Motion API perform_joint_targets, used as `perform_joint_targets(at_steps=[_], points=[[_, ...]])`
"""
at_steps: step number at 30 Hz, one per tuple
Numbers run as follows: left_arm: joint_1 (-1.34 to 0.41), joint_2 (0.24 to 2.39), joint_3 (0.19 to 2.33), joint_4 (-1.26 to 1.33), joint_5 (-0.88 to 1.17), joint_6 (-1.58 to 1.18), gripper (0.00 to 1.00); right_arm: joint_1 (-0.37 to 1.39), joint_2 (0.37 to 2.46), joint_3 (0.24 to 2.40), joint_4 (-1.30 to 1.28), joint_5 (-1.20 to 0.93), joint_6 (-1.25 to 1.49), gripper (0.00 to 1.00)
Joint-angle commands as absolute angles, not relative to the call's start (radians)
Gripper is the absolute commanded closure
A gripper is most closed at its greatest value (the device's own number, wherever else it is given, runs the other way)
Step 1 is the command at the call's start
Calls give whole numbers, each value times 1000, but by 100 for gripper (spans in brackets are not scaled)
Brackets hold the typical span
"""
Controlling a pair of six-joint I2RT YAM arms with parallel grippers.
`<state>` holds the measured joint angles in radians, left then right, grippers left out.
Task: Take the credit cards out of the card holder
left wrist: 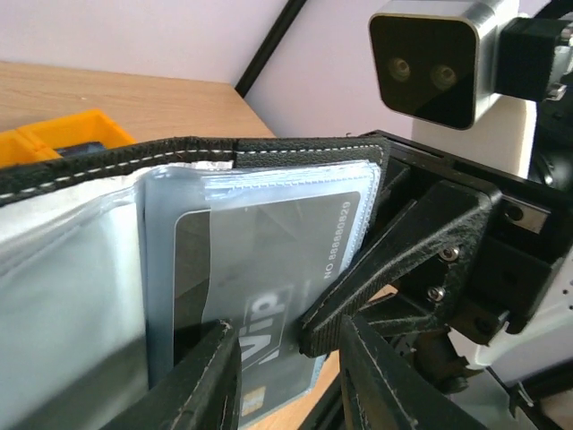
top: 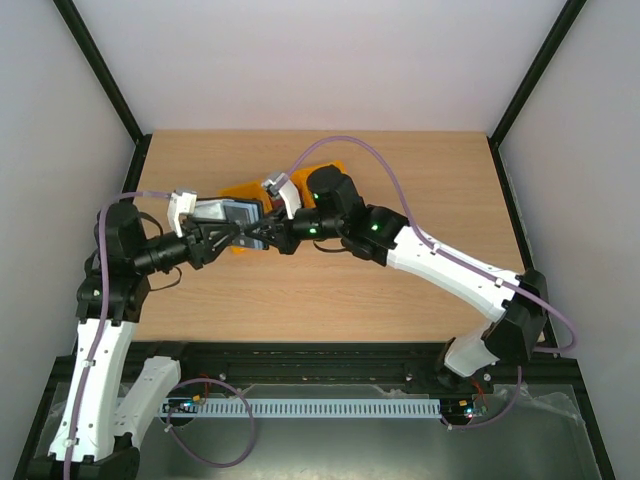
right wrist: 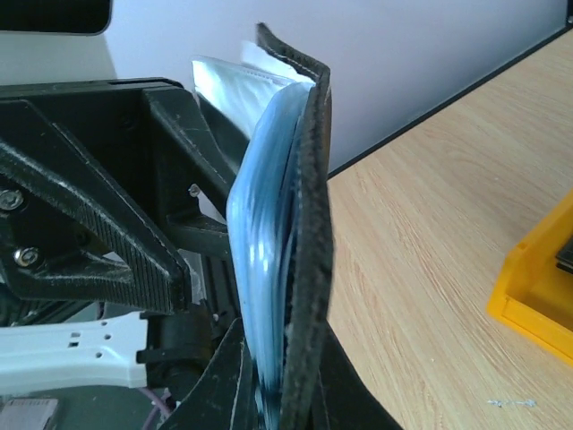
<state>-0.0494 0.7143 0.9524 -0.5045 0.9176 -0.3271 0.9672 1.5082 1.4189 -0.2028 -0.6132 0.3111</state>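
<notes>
The card holder (top: pixel 222 212) hangs open in mid-air between my two arms, black stitched leather (left wrist: pixel 269 148) outside and blue-grey clear pockets inside. My right gripper (right wrist: pixel 285 327) is shut on its edge (right wrist: pixel 313 179), leather and pockets pinched between the fingers. A dark grey credit card (left wrist: pixel 269 260) printed "VIP" sits in a pocket facing my left wrist. My left gripper (left wrist: pixel 288 330) stands partway open at that pocket's lower end. Its left finger overlaps the card, and wood shows between the pocket's edge and its right finger. From above, the left gripper (top: pixel 240 235) meets the right gripper (top: pixel 262 232) nose to nose.
Yellow bins (top: pixel 330 168) stand on the wooden table just behind the grippers, also showing in the wrist views as a yellow bin (left wrist: pixel 72 134) and a yellow bin corner (right wrist: pixel 537 287). The right arm's finger (left wrist: pixel 394 260) and camera (left wrist: pixel 430 58) crowd the left gripper closely.
</notes>
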Motion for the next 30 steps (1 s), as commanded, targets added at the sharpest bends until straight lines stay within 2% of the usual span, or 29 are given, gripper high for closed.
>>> perform_joint_targets(at_steps=[1,11,18,22,26,30], points=[[-45,711,956,-459,976,-374,66,972,1424,1418,-108,-804,247,98],[-35,701,956,-466,1005,-367,68,925,1325,1332,5,-940,269,98],[-51,702,911,-349,1050,-474,72,925,1358,1300,143,-1015,375,98],[-69,707,923,-321,1099,-490,78,925,1382,1299,191,-1017,405,98],[-80,709,928,-320,1151,-477,90,925,1408,1313,216,-1001,426,98],[-87,707,942,-312,1220,-471,94,925,1433,1327,209,-986,428,98]])
